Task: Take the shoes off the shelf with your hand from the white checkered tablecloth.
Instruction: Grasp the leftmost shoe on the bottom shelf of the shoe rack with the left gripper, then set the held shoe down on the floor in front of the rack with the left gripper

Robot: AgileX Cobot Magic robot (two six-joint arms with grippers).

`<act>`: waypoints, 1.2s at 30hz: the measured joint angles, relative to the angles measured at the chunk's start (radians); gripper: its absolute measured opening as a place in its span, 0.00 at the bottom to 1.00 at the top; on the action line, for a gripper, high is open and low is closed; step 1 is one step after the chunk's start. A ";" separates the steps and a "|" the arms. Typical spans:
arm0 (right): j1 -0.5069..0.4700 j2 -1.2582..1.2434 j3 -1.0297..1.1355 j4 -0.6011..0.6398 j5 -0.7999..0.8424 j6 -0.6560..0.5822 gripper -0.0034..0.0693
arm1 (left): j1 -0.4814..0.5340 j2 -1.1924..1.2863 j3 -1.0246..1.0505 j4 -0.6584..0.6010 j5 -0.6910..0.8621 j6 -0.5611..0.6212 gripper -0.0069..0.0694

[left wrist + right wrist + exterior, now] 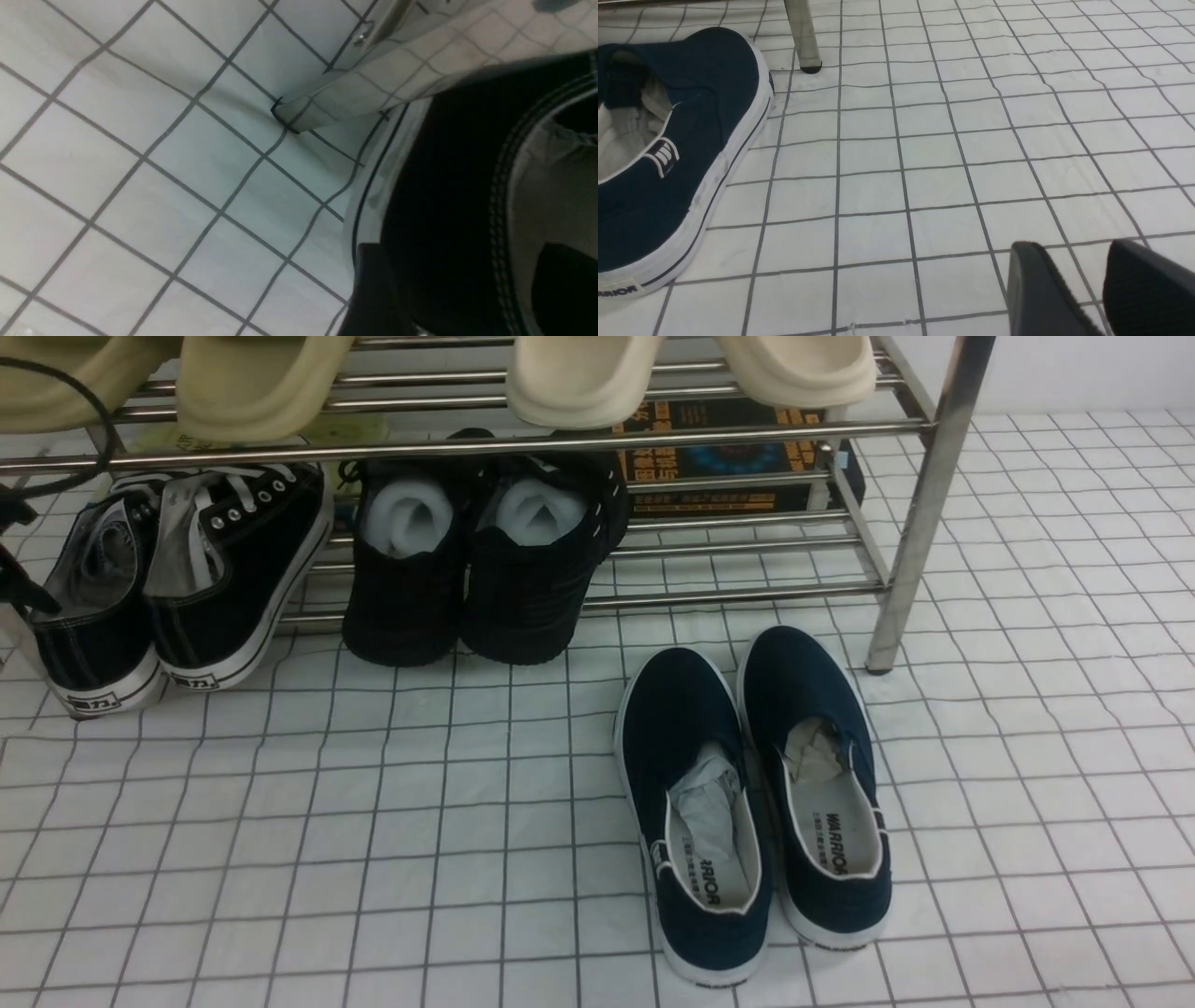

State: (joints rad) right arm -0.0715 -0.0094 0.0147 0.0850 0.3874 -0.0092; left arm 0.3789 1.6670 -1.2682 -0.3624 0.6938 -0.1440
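While the black lace-up shoes [224,579] sit at the left end of the shelf [924,513], their toes rest up on its lowest bars and their heels touch the white checkered tablecloth [373,803]. They have white soles, white laces and little silver rings.

The left pincer [465,247] is right at the heel of the shoe on the far left. Its fingers [373,289] stand wide apart, one outside the shoe and one inside it, with the soft black wall between them. The right pincer [1069,245] hangs low over bare cloth near the blue slip-on shoes [691,728], open with nothing in it.

The shelf is shiny metal with thin round bars and thicker legs. The cloth is a bit wrinkled, with thin dark lines making squares. White stitches run along the shoe's rim.
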 joint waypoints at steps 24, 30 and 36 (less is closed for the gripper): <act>0.000 0.000 0.000 0.000 0.000 0.000 0.38 | 0.000 0.123 -0.002 0.017 -0.017 0.055 0.12; 0.000 0.000 0.000 0.000 0.000 0.000 0.38 | 0.000 0.034 0.004 0.126 0.095 0.055 0.12; 0.000 0.000 0.000 0.000 0.000 0.000 0.38 | 0.000 -0.113 0.007 0.222 0.197 0.032 0.12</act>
State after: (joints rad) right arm -0.0715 -0.0094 0.0147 0.0850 0.3874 -0.0092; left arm 0.3789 1.5541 -1.2611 -0.1408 0.8913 -0.1115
